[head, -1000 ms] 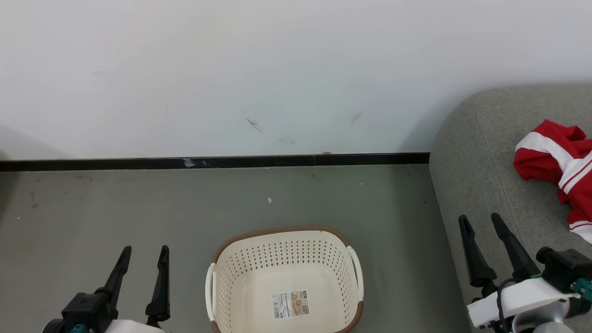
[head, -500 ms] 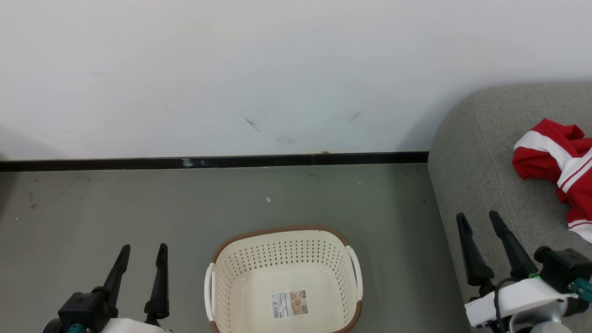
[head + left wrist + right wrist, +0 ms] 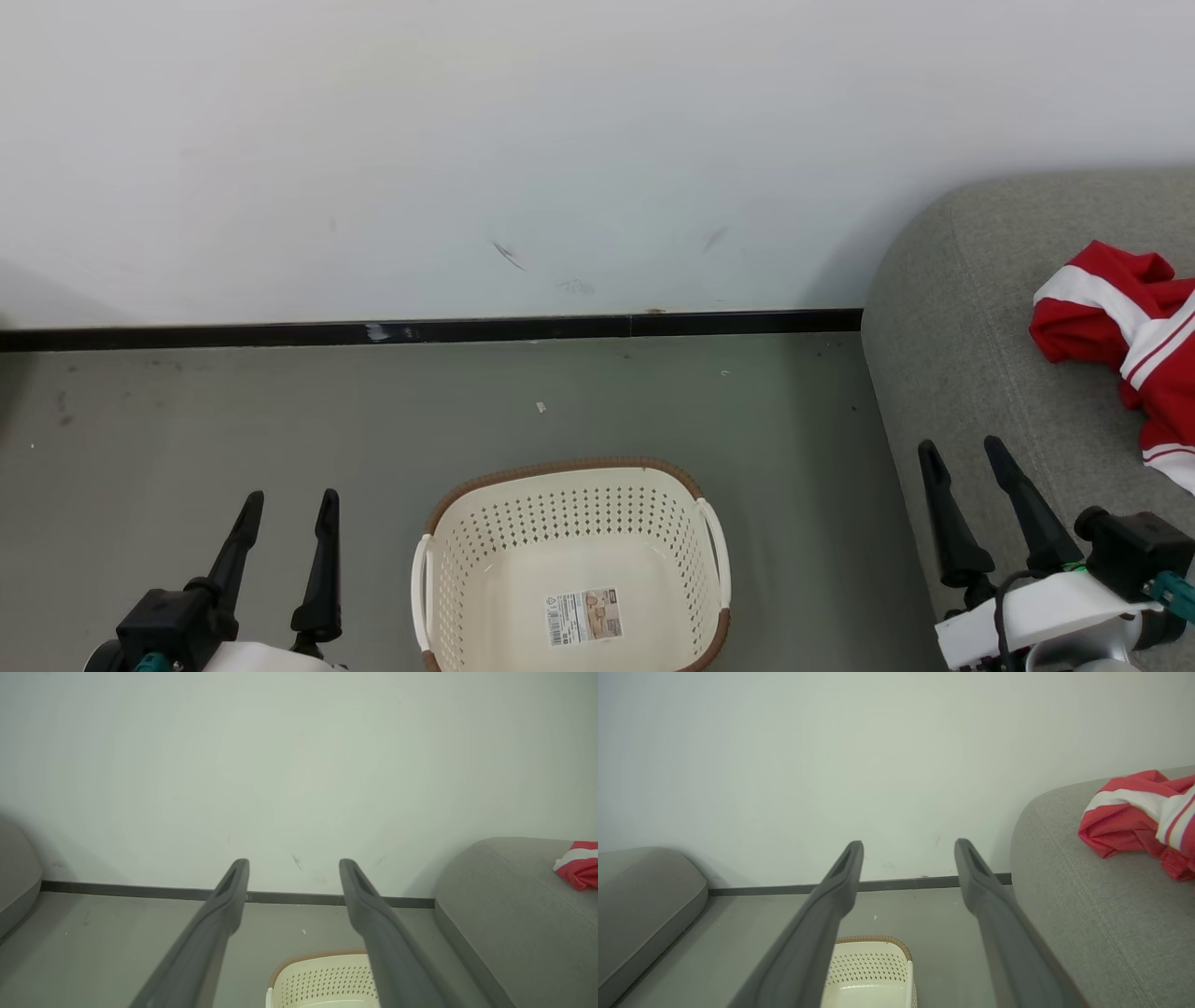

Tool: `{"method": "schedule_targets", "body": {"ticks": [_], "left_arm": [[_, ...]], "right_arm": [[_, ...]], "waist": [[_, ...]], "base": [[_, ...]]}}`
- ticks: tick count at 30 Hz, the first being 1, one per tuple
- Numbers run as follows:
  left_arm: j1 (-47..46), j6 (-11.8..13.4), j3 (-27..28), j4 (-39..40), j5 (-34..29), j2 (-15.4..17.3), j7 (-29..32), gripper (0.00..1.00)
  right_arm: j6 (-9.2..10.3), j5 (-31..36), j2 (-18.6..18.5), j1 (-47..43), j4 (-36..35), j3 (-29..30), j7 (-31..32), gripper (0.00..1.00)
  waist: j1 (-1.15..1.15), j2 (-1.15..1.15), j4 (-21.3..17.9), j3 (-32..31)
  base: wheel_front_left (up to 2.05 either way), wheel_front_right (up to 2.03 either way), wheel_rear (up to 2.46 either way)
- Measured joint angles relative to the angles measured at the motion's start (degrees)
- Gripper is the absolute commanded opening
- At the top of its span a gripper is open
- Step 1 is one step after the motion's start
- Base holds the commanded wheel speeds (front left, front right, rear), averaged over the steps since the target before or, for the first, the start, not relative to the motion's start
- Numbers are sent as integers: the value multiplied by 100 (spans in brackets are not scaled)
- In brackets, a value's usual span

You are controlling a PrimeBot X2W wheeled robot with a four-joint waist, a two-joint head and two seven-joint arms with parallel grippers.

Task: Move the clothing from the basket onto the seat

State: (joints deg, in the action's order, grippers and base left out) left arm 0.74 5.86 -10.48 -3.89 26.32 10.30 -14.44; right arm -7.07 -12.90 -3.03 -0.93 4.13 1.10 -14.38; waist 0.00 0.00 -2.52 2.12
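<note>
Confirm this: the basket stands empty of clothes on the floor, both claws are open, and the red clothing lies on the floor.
One thing is wrong: the head view shows the red clothing on the grey sofa, not the floor. The basket is empty of clothes, and the left claw and right claw are open.

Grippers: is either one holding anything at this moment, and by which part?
Nothing is held. The left gripper and the right gripper both stand open with nothing between their fingers; the clothing lies apart from them on the seat.

Bright, even light, soft shadows on the wall (image 3: 831, 266), slightly hazy wrist views.
</note>
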Motion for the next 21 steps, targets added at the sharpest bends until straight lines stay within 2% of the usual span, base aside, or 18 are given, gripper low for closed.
{"method": "schedule_targets", "body": {"ticks": [16,21], "left_arm": [[1,-113,174,-100,-101,-151,0,100],[1,-221,223,-143,-125,-170,0,100]], "right_arm": [[0,1,48,-6,-13,-58,0,100],[0,1,52,-12,-13,-62,0,100]], "waist": [[0,0,-41,-29],[0,0,-59,-36]], "base": [[0,0,0],[0,0,0]]}}
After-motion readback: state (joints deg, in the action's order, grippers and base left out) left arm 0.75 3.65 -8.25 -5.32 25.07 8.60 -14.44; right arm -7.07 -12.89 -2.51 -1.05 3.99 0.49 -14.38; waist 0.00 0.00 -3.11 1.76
